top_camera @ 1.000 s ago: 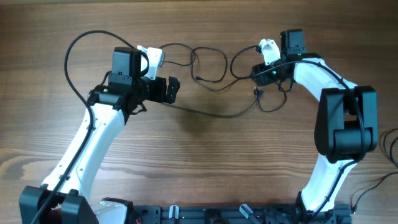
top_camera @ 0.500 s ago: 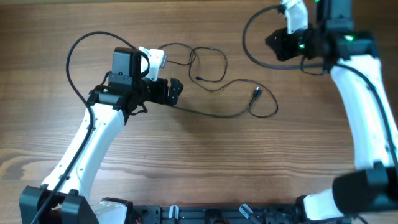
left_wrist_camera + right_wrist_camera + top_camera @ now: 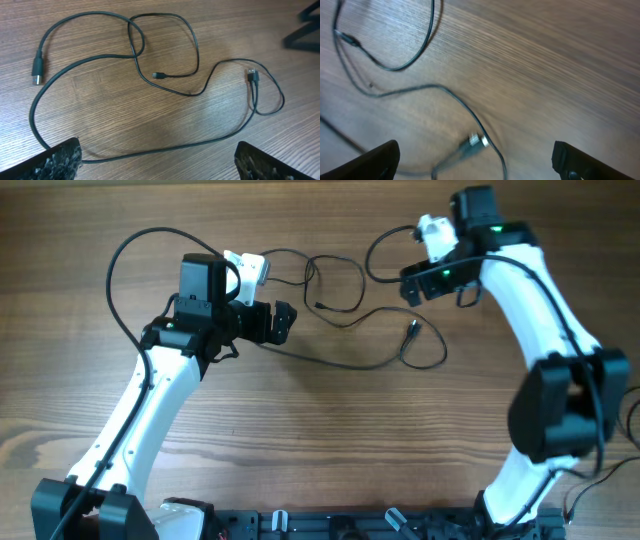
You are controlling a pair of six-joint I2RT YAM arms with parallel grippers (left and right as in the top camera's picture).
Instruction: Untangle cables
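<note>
Several strands of the cables (image 3: 190, 93) lie crossed ahead of the left gripper (image 3: 281, 323), one passing well below its wide-spread, empty fingers. A plug (image 3: 412, 330) sits just before the right gripper (image 3: 412, 285), equally wide and empty, which has swung back from far off. The strand by the right gripper has shifted, but the untangling looks barely begun.

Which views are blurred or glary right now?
Right wrist: blurred, the table grain streaked and the plug smeared. Left wrist: sharp, the cables crisp with faint soft shadows and no harsh glare. Overhead: sharp except for the blurred right arm, and evenly lit.
</note>
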